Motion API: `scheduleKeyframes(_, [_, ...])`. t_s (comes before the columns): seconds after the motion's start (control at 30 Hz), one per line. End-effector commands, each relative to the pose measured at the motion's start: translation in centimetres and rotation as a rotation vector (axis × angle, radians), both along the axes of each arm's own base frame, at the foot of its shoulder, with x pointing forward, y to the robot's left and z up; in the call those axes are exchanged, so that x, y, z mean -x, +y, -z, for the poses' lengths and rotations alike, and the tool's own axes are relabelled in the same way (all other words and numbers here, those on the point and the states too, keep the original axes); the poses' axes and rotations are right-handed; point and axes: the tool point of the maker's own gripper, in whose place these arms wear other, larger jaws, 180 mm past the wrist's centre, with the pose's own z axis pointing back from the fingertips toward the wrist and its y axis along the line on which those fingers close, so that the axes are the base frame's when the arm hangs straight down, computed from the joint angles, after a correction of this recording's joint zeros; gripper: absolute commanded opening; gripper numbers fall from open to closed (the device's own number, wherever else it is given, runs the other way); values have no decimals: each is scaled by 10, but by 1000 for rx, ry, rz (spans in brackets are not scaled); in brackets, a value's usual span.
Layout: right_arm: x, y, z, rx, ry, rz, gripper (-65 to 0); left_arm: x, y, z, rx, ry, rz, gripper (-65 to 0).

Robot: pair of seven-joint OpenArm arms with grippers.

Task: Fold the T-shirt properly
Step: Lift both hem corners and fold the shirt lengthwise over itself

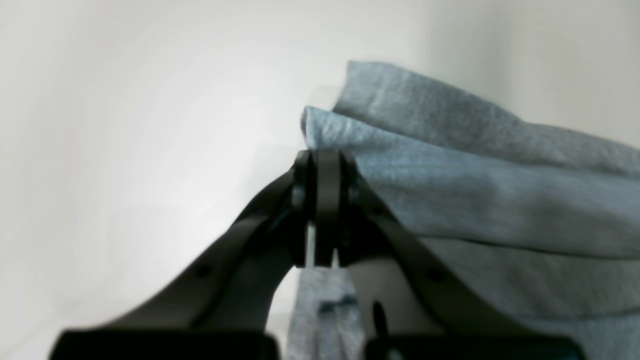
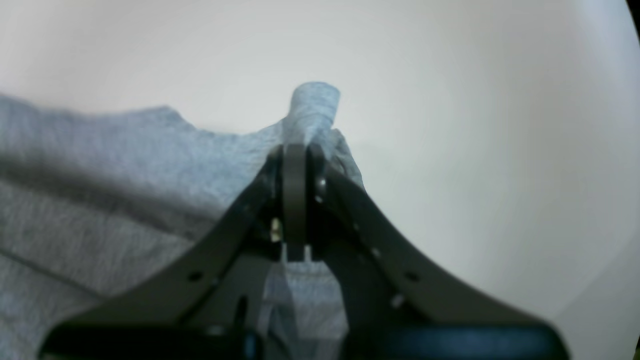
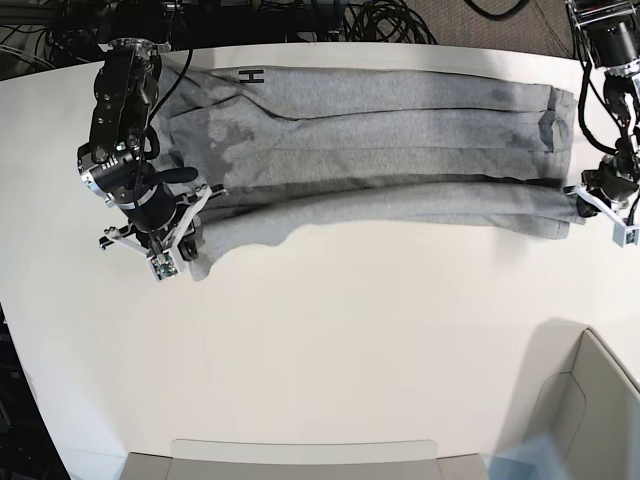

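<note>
Stretched across the far half of the white desk (image 3: 330, 340), the T-shirt (image 3: 390, 130) lies folded lengthwise into a long band. I judge it light and limp, sure to sag unless held at both ends of an edge, so I grip there. My left hand (image 1: 325, 160) is clenched on the near corner at one end; my right hand (image 2: 296, 150) pinches a bunched corner at the other, both arms angled low over the desk.

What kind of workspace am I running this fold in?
Likely a robotics lab bench: a bare white table, a tangle of black cables behind it, and two arms gripping the grey T-shirt.
</note>
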Motion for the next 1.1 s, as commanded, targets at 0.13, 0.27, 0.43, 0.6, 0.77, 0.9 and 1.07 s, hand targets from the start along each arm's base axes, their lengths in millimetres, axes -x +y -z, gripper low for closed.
scheduleKeyframes(0.13, [13, 1, -10, 4, -36, -10, -650, 5, -9, -11, -27, -26, 35, -650])
scheduleKeyframes(0.27, [23, -14, -14, -12, -44, 45, -650, 16, -10, -4, -28, -1, 41, -650])
scheduleKeyframes(0.43, [33, -32, -12, -64, -33, 90, -650, 26, -10, 3, -26, 25, 40, -650])
scheduleKeyframes(0.6, [37, -32, -12, -82, -26, 75, -650, 24, -17, -6, -43, 7, 68, -650])
scheduleKeyframes(0.77, [43, -54, -18, -37, -6, 132, -650, 40, -16, -23, -67, 30, 58, -650])
scheduleKeyframes(0.9, [49, -62, -17, 20, 6, 90, -650, 46, -16, -29, -69, 47, 43, -650])
scheduleKeyframes(1.07, [60, -70, -10, 39, 38, 95, -650, 49, -16, -26, -68, 63, 46, -650])
